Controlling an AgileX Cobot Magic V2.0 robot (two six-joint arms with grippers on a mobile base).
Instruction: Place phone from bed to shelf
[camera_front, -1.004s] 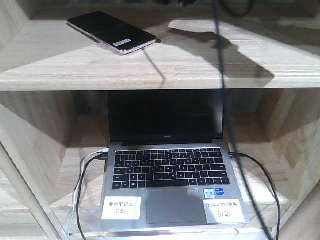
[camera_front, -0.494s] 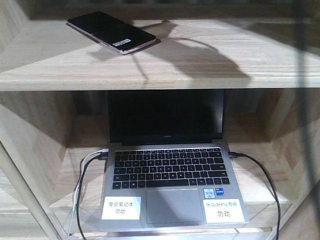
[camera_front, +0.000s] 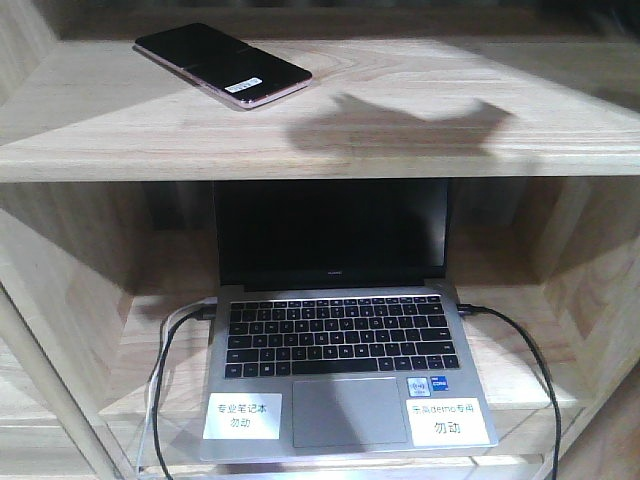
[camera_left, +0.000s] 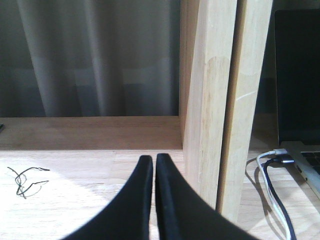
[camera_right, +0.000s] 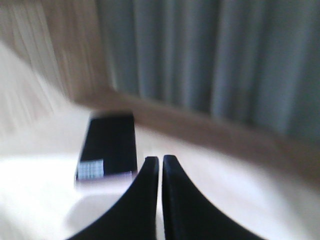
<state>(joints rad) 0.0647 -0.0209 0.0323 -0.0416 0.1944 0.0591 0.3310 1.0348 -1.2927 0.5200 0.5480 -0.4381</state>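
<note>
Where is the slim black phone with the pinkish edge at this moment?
In the front view, the slim black phone with a pinkish edge lies flat at the left of the upper light wooden shelf board, above the open grey laptop.

Left claw (camera_left: 154, 165) fingers pressed together, holding nothing. Right claw (camera_right: 160, 167) likewise closed (view blurred), empty.

the phone (camera_front: 222, 65) takes the upper shelf (camera_front: 420, 140) board's left; the laptop (camera_front: 338, 330) crowds the bay beneath.
</note>
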